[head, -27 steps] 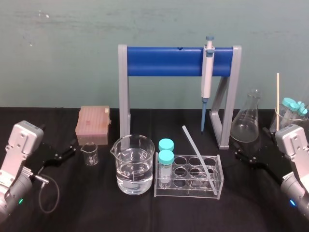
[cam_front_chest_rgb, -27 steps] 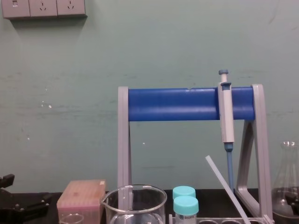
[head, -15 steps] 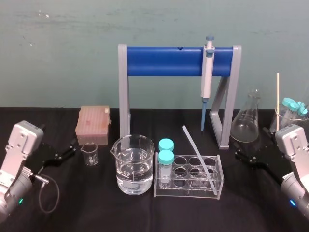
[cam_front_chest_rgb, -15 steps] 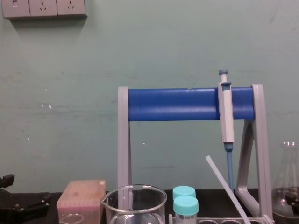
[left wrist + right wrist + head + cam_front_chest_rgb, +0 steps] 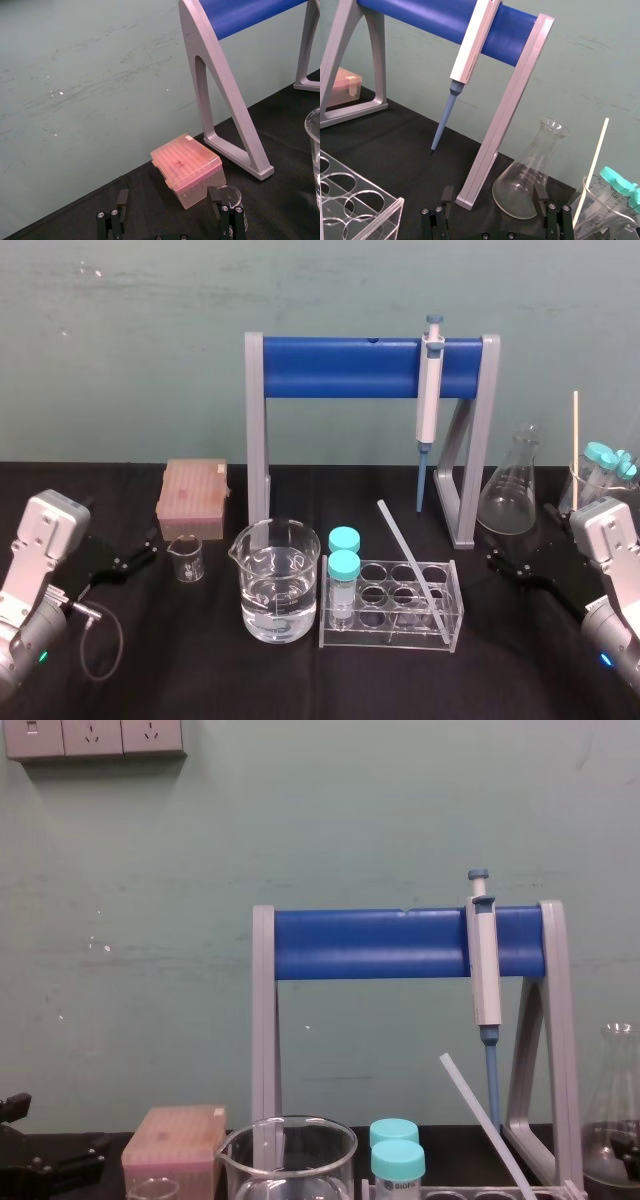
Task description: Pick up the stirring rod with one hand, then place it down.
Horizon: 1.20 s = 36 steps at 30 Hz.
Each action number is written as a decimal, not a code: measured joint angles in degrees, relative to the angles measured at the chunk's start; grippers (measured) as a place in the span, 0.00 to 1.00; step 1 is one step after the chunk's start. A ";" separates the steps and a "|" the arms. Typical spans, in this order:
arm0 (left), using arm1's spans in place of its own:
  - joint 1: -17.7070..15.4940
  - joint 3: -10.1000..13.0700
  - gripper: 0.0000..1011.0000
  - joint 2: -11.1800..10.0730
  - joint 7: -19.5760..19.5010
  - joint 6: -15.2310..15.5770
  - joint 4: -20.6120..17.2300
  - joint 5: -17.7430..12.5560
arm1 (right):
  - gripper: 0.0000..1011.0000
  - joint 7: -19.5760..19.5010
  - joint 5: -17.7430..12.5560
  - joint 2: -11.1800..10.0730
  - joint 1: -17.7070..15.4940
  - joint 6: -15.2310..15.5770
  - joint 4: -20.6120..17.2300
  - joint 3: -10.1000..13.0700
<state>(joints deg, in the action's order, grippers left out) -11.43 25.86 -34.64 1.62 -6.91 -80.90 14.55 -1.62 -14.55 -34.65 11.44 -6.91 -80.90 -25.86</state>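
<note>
Stirring rod (image 5: 412,570) leans in the rack (image 5: 390,637) at lower centre, well apart from left gripper (image 5: 138,550) and right gripper (image 5: 505,565). Wrist views show both spread open, and chest view catches the rod's tilt.

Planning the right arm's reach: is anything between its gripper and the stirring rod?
Nothing visible stands between the right gripper and the stirring rod, which leans in the tube rack. The stand's foot sits just behind that line. The left gripper is far left.
</note>
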 joint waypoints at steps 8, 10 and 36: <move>0.00 0.00 0.99 0.00 0.00 0.00 0.00 0.00 | 0.99 0.00 0.00 0.00 0.00 0.00 0.00 0.00; 0.00 0.00 0.99 0.00 0.00 0.00 0.00 0.00 | 0.99 0.00 0.00 0.00 0.00 0.00 0.00 0.00; 0.00 0.00 0.99 0.00 0.00 0.00 0.00 0.00 | 0.99 0.00 0.00 0.00 0.00 0.00 0.00 0.00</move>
<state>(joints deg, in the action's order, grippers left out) -11.43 25.86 -34.65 1.62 -6.91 -80.90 14.55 -1.62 -14.55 -34.65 11.44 -6.91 -80.90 -25.86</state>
